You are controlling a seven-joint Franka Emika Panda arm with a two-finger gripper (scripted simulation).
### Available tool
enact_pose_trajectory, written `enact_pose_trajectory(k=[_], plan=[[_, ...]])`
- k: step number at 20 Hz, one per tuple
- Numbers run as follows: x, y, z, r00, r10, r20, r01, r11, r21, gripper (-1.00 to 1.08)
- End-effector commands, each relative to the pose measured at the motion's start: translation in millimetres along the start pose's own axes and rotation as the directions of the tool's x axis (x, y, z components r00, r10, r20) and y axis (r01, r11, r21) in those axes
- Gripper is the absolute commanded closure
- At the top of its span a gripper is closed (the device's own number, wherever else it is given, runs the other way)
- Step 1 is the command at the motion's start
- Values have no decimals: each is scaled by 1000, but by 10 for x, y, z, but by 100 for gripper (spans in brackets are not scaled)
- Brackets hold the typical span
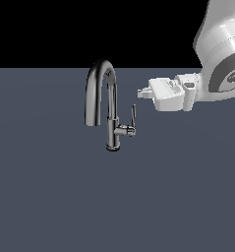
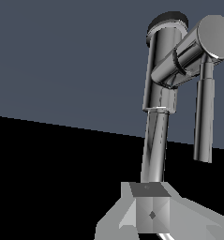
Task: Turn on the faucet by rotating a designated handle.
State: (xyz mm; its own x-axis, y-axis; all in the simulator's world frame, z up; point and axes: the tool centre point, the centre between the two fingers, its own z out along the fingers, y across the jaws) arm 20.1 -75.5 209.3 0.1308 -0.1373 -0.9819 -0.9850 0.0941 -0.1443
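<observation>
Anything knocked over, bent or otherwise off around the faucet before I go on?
Nothing stands out. The faucet stands upright, its handle pointing up from the stub, and the gripper hangs apart from both.

Faucet (image 1: 110,106) is the only obstacle on the desk (image 1: 50,197); open surface all round it. Claw (image 1: 141,92) sits off to the exterior view's right, above the handle (image 1: 133,116), with a clear gap between the two. Handle lever stands upright on its stub, on the claw's side of the stem, so nothing blocks that line. Arched spout (image 1: 97,88) curves away to the exterior view's left, on the stem's far side from the claw. Wrist view: stem and stub (image 2: 188,51) close ahead.
</observation>
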Motion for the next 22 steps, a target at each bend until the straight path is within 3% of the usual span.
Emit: enact_pose_trajectory(k=[1, 9, 18, 22], plan=[[146, 18, 43, 998, 44, 37, -45, 998, 41, 108], [419, 77, 155, 986, 123, 110, -135, 985, 110, 108], [454, 87, 179, 984, 132, 121, -147, 982, 118, 108], [420, 208, 194, 984, 132, 121, -147, 982, 118, 108]])
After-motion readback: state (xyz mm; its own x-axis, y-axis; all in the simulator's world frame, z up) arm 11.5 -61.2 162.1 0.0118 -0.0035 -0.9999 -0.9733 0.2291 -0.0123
